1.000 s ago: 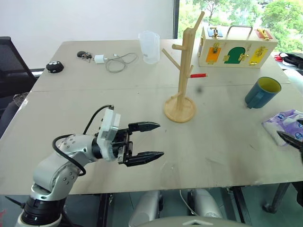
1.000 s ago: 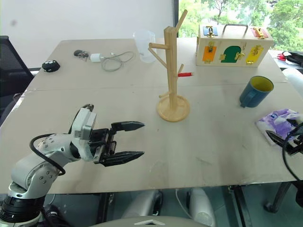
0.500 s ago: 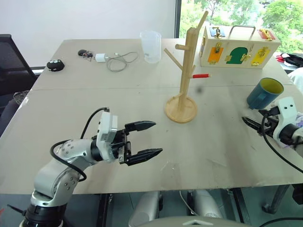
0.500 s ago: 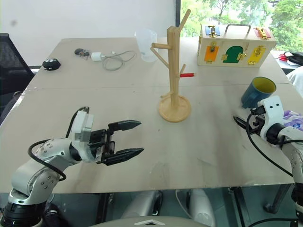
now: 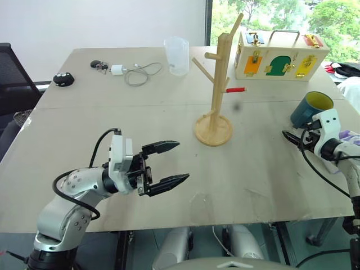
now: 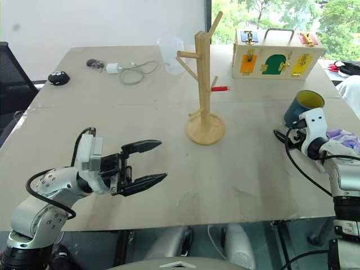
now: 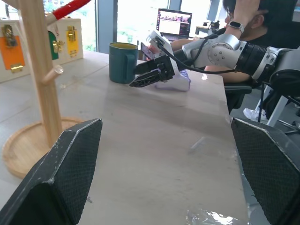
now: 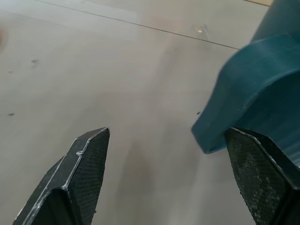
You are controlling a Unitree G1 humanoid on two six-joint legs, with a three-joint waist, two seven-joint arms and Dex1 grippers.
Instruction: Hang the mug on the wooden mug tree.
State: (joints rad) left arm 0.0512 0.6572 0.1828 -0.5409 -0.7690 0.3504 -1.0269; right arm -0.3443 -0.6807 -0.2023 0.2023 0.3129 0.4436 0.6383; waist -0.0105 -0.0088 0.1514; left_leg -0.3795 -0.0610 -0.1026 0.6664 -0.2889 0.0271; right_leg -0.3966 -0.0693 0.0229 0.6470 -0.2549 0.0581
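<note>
No readable writing seen. Right gripper spread wide just beside mug, holding nothing. Left gripper spread, empty, above table.

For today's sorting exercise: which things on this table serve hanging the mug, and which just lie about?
Job:
dark teal mug with yellow inside
tall light-wood mug tree
right gripper, open beside the mug

Lying about:
clear plastic measuring cup
wooden box with colourful latches
white charger and cable
</note>
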